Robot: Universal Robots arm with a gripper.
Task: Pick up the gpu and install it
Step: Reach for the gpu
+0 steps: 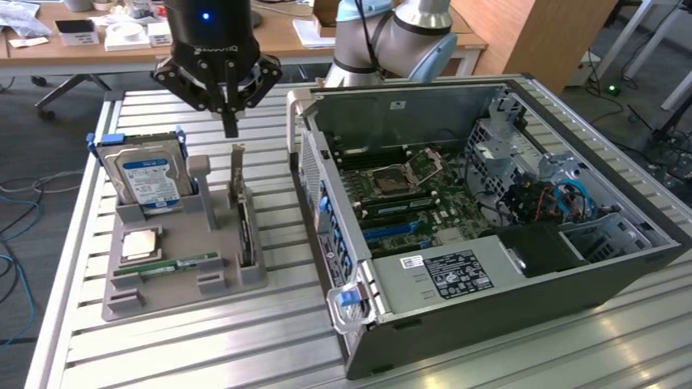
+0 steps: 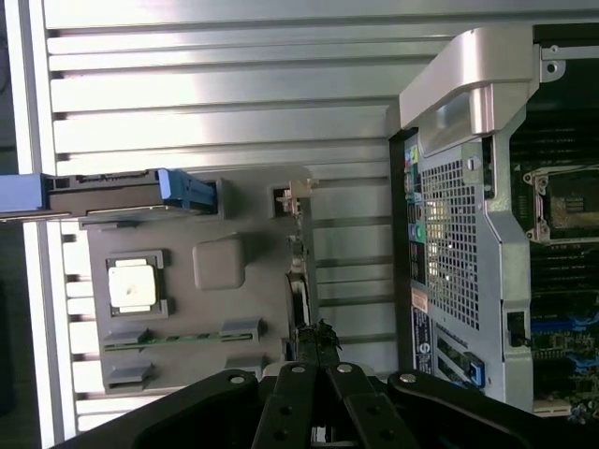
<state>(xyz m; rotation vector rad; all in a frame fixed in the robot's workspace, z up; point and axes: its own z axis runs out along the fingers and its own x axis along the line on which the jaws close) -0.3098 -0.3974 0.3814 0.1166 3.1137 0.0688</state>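
Exterior view: the gpu stands on edge in a slot of the grey holder, at nine o'clock from the open computer case, probably so that its upper edge is offered for a pinch from above. The gripper hangs just above the card, at its twelve o'clock, with fingers pressed together, holding nothing and seemingly not touching it.

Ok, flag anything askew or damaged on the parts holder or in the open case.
Nothing stands out. The gpu stands on edge in its slot of the grey holder, the hard drive stands upright beside it, and the case lies open.
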